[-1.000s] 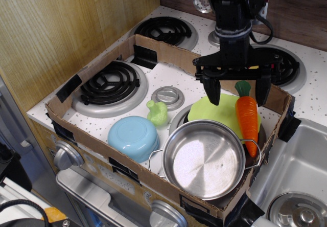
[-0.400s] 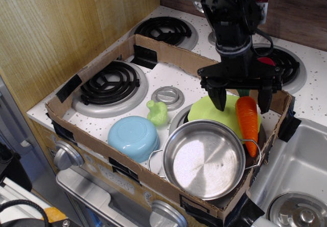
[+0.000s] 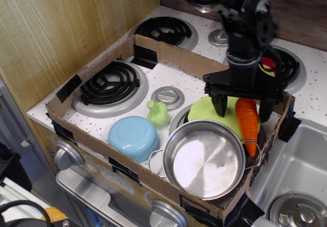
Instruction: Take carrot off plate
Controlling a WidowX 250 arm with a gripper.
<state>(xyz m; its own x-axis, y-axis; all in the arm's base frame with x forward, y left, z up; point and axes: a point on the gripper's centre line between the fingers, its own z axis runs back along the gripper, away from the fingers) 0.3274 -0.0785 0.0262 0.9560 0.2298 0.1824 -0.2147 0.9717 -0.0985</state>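
The bright orange carrot (image 3: 248, 120) lies on the right side of the lime-green plate (image 3: 208, 111), its tip pointing toward the front; its green top is hidden behind my gripper. My gripper (image 3: 243, 109) is open and hangs over the carrot's upper end, one finger (image 3: 223, 105) over the plate to its left and the other at its right, by the cardboard wall. The fingers stand apart from the carrot.
A shiny steel pot (image 3: 204, 158) overlaps the plate's front. A light blue bowl (image 3: 133, 136) and a pale green toy vegetable (image 3: 158, 112) sit to the left. A cardboard box wall (image 3: 162, 53) rings the stove area. A sink (image 3: 299, 165) lies to the right.
My gripper has moved right and down, from over the plate's back edge to straddling the carrot's upper end. The carrot and plate have not moved.
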